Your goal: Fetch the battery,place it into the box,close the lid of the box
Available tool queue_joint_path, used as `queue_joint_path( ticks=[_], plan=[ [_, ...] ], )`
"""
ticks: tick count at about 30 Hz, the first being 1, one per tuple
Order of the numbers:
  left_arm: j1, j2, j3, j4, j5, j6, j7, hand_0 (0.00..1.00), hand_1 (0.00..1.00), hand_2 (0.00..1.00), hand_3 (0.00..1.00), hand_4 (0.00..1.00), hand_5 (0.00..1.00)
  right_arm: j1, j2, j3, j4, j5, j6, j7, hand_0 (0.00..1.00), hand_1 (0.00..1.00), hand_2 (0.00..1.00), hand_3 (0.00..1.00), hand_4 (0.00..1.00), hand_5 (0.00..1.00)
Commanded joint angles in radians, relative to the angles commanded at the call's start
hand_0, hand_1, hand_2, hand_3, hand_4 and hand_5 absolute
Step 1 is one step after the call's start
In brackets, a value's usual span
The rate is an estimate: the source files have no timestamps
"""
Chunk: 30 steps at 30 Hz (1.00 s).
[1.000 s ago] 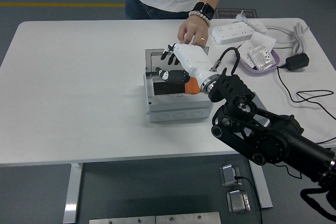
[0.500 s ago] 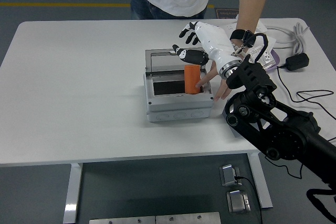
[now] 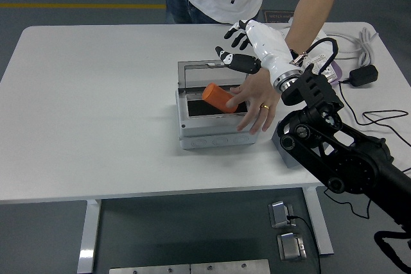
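White table (image 3: 96,107) under the lights: the orange battery (image 3: 219,97) lies tilted in the open grey box (image 3: 215,129), the person's hand (image 3: 257,104) touching it. Right hand (image 3: 241,46) hovers above, fingers spread, empty. Lid-closing looks next; the lid (image 3: 199,72) stands behind. Left arm is unseen.

Battery (image 3: 219,97) tilted in the box (image 3: 215,120) mid-table, person's hand (image 3: 257,104) beside it, right hand (image 3: 247,46) above.

matte orange battery (image 3: 220,97) looks like smooth plastic, pale grey plastic box (image 3: 215,134) with a see-through lid (image 3: 200,72), glossy white shell on the right hand (image 3: 247,46), matte white table (image 3: 96,113)
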Motion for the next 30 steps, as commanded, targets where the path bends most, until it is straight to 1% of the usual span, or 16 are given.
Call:
queue_joint_path(
  ticks=[11,15,27,28,30],
  plan=[
    [-0.007,-0.001,0.002,0.000,0.001,-0.001,0.001,0.394,0.563,0.510,0.481,0.002,0.002,0.002,0.016,-0.018,-0.026,0.018,-0.020,0.006,0.571,0.453,0.500,0.595,0.706,0.455],
    [-0.012,-0.002,0.006,0.000,-0.001,-0.002,0.001,0.394,0.563,0.510,0.480,0.002,0.002,0.006,0.024,-0.025,-0.046,0.033,-0.029,0.018,0.570,0.457,0.501,0.596,0.700,0.466],
    [-0.015,-0.004,-0.003,0.000,0.011,-0.002,0.004,0.393,0.563,0.510,0.480,0.002,0.002,0.029,0.029,-0.015,-0.105,0.073,-0.027,0.039,0.569,0.457,0.499,0.593,0.703,0.482],
    [-0.016,-0.003,-0.003,0.000,0.011,-0.002,0.004,0.394,0.563,0.510,0.481,0.002,0.002,0.031,0.030,-0.016,-0.111,0.076,-0.028,0.038,0.761,0.627,0.629,0.653,0.877,0.847],
    [-0.017,-0.003,-0.003,0.000,0.011,-0.002,0.004,0.394,0.563,0.510,0.481,0.002,0.002,0.037,0.033,-0.019,-0.127,0.084,-0.029,0.038,0.761,0.627,0.629,0.653,0.877,0.847]
  ],
)
